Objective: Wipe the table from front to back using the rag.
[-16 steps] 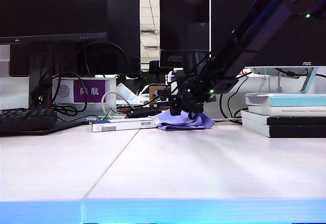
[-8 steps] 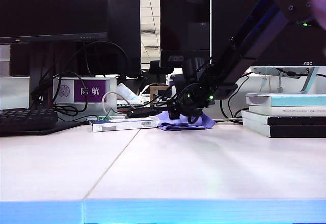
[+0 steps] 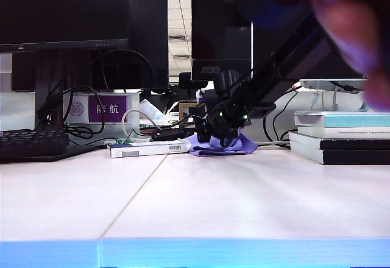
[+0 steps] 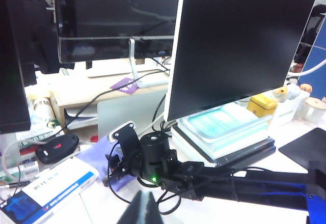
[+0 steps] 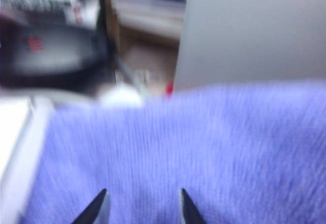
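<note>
So my right gripper is way out at the far side of the table, parked right over the rag. In my right wrist view the two fingertips stand apart with plain purple cloth showing between them, nothing pinched, so the claw is open and not holding anything. That shot is pretty blurry, but the gap is clear enough.

From the exterior view, the rag sits bunched up in a little lavender heap at the back of the desk, just in front of the monitors and right beside a white box lying flat to its left. My right gripper hangs down onto the top of the heap; whether the tips actually touch the cloth I can't tell from here. A stack of books sits off to the right, well apart from the rag, and a black keyboard is far over on the left.

The left wrist view looks across at my right arm, with the right gripper over the rag next to the white box and a black mouse. My left gripper only shows as a dark blurry wedge at the edge of its own camera, so I can't tell if it's open or closed.
</note>
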You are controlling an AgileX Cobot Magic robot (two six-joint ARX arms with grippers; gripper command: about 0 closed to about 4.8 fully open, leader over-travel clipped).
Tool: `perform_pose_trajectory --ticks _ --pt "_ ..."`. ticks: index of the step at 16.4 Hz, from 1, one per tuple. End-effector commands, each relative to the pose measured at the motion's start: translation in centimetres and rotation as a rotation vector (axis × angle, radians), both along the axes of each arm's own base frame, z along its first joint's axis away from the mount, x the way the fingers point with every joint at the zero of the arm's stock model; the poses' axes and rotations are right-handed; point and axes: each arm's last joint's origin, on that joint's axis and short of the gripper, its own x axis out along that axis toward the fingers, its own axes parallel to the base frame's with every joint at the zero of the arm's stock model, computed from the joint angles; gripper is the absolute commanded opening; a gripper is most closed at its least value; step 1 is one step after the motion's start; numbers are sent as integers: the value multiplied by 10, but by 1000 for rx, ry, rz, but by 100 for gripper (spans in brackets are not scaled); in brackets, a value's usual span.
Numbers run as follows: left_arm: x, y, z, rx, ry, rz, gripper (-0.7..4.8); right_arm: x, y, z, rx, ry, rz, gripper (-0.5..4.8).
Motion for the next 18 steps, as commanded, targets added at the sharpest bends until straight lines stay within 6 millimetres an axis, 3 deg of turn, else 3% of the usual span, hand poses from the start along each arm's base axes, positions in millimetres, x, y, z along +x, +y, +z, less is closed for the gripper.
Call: perform_pose_trajectory --ticks 1,4,7,9,10,18 --pt "-1 0 1 1 0 -9 -5 3 -8 0 -19 -3 -9 180" --pt "-1 0 0 6 9 -9 -5 9 -23 -8 -23 18 -24 180" --pt "-1 0 -1 10 18 -9 -5 10 -24 -12 -18 24 4 176" --pt "-1 0 -1 12 23 -8 -5 8 -21 -21 -50 60 25 27" --pt "-1 0 -2 15 28 -8 -5 6 -18 -23 -67 77 41 -7" --pt "-1 0 -4 25 46 -8 -5 -3 -13 -26 -81 223 18 -6"
